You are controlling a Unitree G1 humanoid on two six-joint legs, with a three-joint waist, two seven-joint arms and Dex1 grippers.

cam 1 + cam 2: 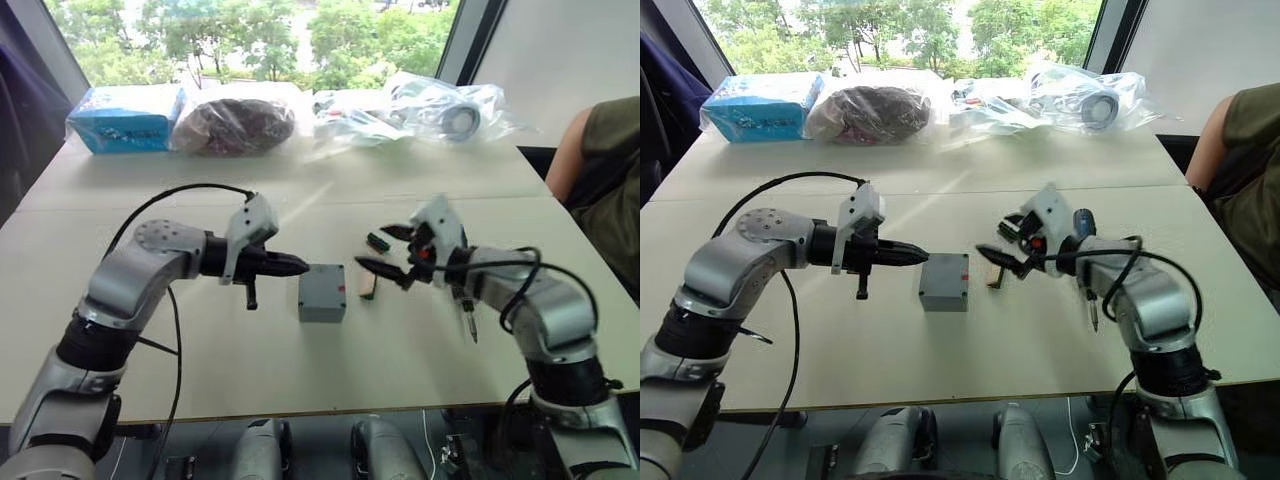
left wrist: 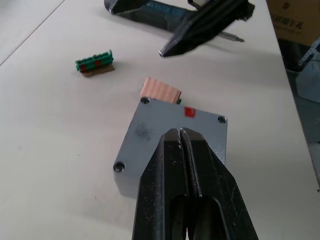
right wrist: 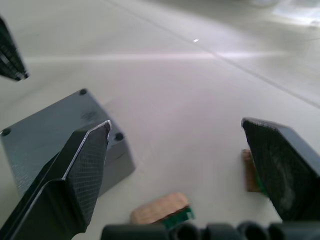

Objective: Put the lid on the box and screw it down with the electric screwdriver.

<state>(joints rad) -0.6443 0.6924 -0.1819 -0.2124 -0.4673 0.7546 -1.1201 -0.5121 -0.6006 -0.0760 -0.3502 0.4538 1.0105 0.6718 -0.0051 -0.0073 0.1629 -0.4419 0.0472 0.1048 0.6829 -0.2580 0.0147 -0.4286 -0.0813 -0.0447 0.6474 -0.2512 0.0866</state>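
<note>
A: Left eye view, what's on the worktop [image 1: 200, 370]?

B: The box [image 1: 322, 293] sits mid-worktop btwn my two tools, lid [image 2: 175, 131] already on it, screw heads showing at the corners in the left wrist view. Small red mark on the lid near one edge.

A: Your left tool?

B: My left tool [image 1: 298, 265] is pinched fully closed, holding nothing, fingers pressed together. Tips hang just beside the box's left edge, close to it; touching or not, can't tell.

A: And the right?

B: Right tool [image 1: 385, 250] is spread wide, nothing in it. It hovers just right of the box, above a small tan-and-green block [image 1: 368, 286] lying right beside the box. A 2nd green-and-tan block [image 1: 379, 241] lies a bit farther back.

A: Where's the electric screwdriver?

B: The electric screwdriver [image 1: 1087, 268] lies on the worktop under my right forearm, metal bit toward me, dark blue end pointing away. Neither tool is on it.

A: Anything else?

B: At the far edge by the window: a blue packet [image 1: 127, 118], and several clear plastic bags [image 1: 236, 122] w/ parts. A person's arm [image 1: 575, 150] shows at the right edge.
</note>
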